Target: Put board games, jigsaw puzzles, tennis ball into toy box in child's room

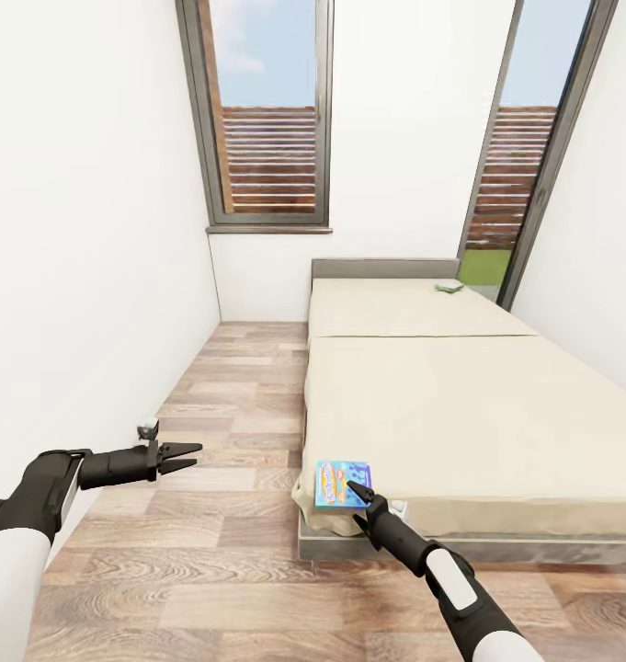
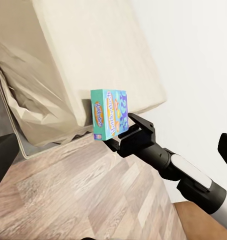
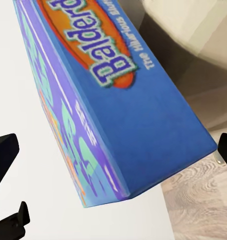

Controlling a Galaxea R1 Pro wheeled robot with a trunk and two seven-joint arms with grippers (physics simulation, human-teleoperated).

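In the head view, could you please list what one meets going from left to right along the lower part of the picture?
Left claw → bare wood-plank floor → blue board game at the bed's near corner, with the right claw at it → beige bed.

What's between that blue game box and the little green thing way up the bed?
In the head view, only bare beige bed lies between the blue board game and the green box.

The head camera looks forward and down the room over the bed (image 1: pixel 460 405). The left wrist camera faces across the floor at the bed corner and the blue box (image 2: pixel 109 114) from some way off. The right wrist camera sits very close to that same box (image 3: pixel 118 100).
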